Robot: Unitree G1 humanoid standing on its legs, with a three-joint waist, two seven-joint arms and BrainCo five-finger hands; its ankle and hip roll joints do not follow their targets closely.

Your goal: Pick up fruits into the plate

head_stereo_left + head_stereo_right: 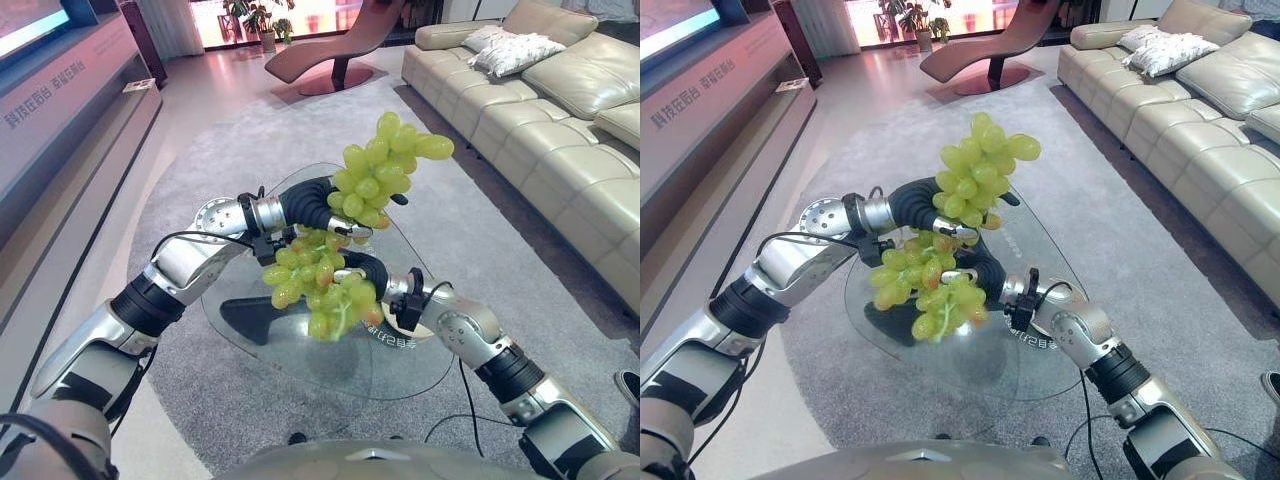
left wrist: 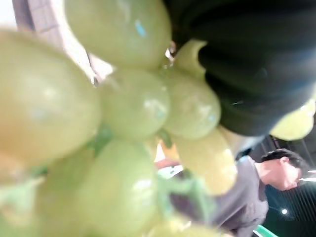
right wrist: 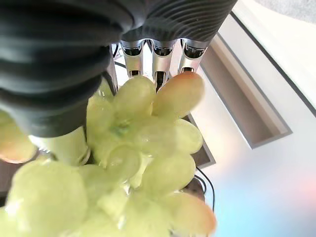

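Observation:
Two bunches of green grapes are held up over the glass table. My left hand comes in from the left, shut on the upper grape bunch, which sticks up and to the right of it. Just below, my right hand is closing on the lower grape bunch, which hangs to its left. The two bunches nearly touch. Close up, grapes crowd the left hand's cover, and the lower bunch rests against the right fingers. A pale plate edge peeks out under my right wrist.
The table's dark base shows through the glass. A beige sofa runs along the right, a brown lounge chair stands at the back, and a long cabinet lines the left. A person stands nearby.

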